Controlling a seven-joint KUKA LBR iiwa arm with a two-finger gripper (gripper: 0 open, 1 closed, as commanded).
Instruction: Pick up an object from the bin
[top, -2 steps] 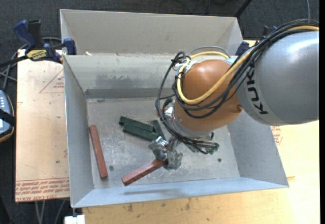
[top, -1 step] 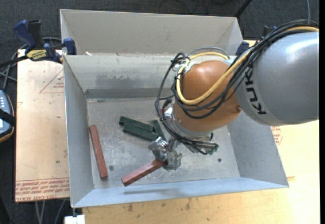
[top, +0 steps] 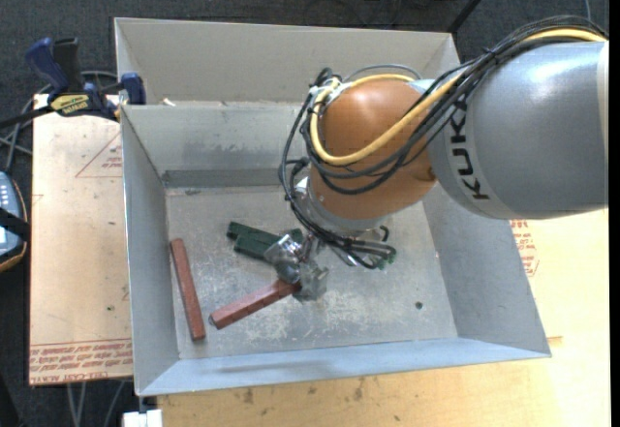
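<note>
Bin: a grey metal bin with sloping walls is seen, with a few loose things on its floor.
Left stick: a red-brown flat stick is laid along the left wall, lower left of the frame, well apart from the hand.
Slanted stick: a second red-brown stick is laid aslant at lower centre, and its upper right end is reached by the hand.
Green piece: a dark green object is found just up and left of the hand.
Hand: it is set low at the frame's centre. How far it is open cannot be told, and nothing is seen to be held.
Looped item: a thin dark thing is partly hidden under the orange cover.
Step judged: the slanted stick is being approached for a grasp.
Advice: the stick should be taken across its narrow width, further in from its end, and the green piece kept clear.
</note>
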